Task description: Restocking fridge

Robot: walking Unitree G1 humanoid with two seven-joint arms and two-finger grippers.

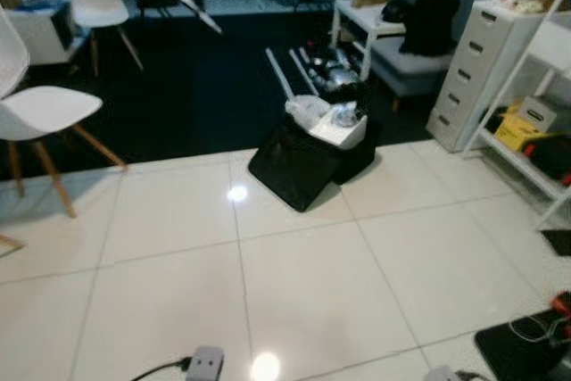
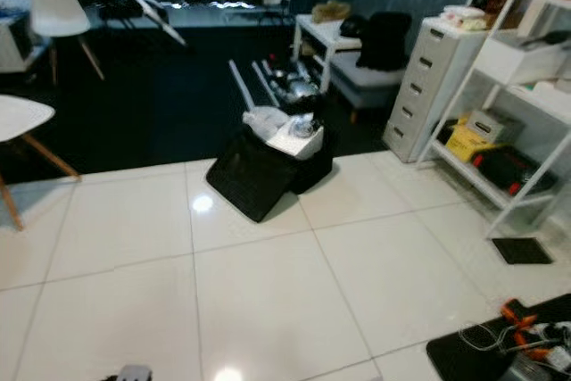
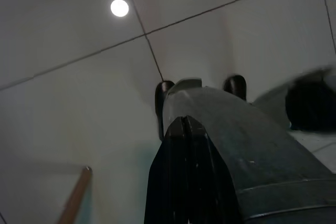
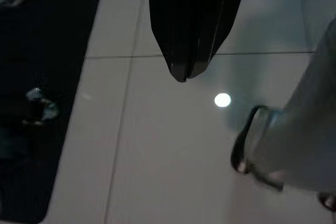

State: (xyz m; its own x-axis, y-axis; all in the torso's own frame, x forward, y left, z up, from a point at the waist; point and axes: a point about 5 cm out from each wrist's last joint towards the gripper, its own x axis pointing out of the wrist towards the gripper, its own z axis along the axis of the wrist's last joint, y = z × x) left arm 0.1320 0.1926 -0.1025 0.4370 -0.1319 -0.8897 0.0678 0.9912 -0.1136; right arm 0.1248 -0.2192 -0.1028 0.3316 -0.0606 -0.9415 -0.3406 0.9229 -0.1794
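White floor tiles stretch ahead toward a dark carpet. A black bag sits at the tile's edge, a white plastic bag and a white tray on top. No fridge is visible, so my read is this is the walking or searching step; next call is to turn and find the fridge or the supplies. Left gripper hangs over tile, fingers pressed together, empty. Right gripper likewise closed, empty. The yellow box on the white shelf rack carries a label, unreadable.
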